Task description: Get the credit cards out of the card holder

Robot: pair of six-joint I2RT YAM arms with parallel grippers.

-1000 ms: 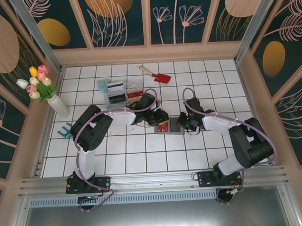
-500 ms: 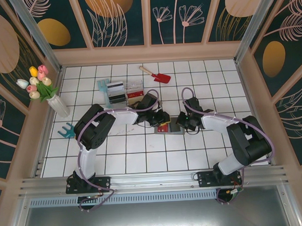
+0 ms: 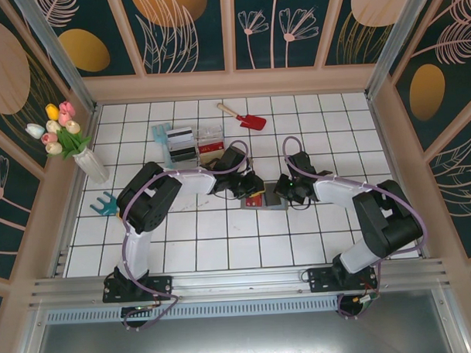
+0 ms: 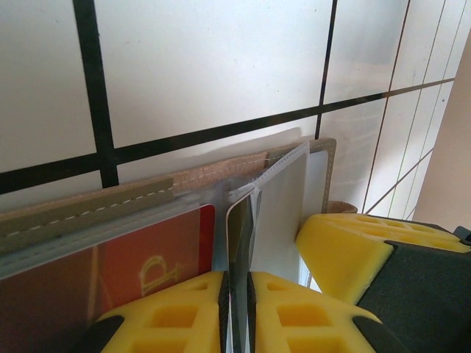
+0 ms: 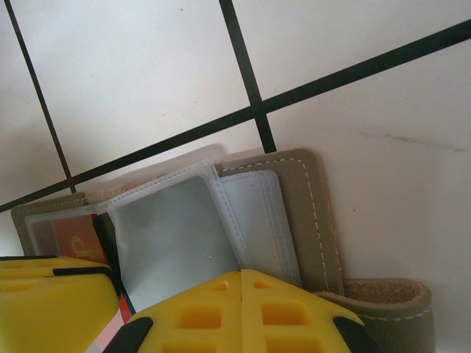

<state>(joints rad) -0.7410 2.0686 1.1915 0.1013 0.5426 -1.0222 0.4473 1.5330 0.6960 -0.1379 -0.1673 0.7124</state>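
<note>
The grey card holder lies open on the tiled table between both arms. In its left pocket sits a red credit card, under clear plastic. My left gripper is closing on the edge of a thin dark credit card that stands edge-on, partly out of a clear sleeve. My right gripper is shut with nothing between its fingers, and its tips rest on the holder's clear sleeves next to the stitched panel and side tab. In the top view the two grippers meet over the holder.
A clear divided tray with cards in it stands behind the left arm. A red toy shovel lies at the back. A vase of tulips stands far left, with a teal fork-shaped toy near it. Walls close in the table.
My left gripper has closed a little further on the dark card, and the left arm has crept slightly right. The right gripper stays put on the holder.
</note>
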